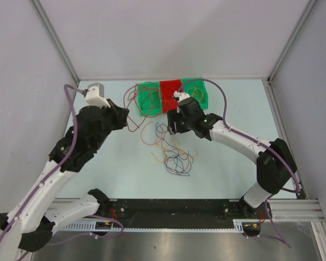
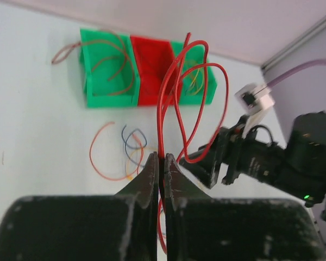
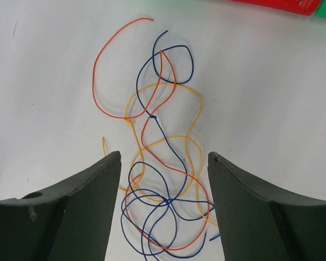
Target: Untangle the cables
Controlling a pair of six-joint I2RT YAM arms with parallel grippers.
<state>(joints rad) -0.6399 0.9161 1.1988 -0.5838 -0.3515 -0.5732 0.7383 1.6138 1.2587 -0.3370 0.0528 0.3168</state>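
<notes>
Fingers [image 2: 149,179] of the left gripper [image 2: 163,159] are pressed together on a red cable [image 2: 162,117], which is lifted off the table [image 2: 38,136] and stands in tall loops above the tips. The right gripper [image 3: 164,157] is spread wide and nothing is held in it. It is poised above the tangle [image 3: 165,217] of blue, orange and yellow cables, which is spread on the table between the two arms, in front of the bins [image 2: 106,98]. A brown cable [image 2: 65,50] is draped in and over the left green bin.

The wires are judged very light, thin and springy: the red loops stand up by themselves, yet little resistance would be offered to a pull. Being so slim and smooth, a strand could easily be lost from between the pads, so a firm pinch right at the tips is called for. An outer loop, such as the orange arc [image 3: 98,62] lying clear at the edge of the tangle, is judged the best place to be gripped. A strand taken from the knotted middle would likely drag the whole heap along
</notes>
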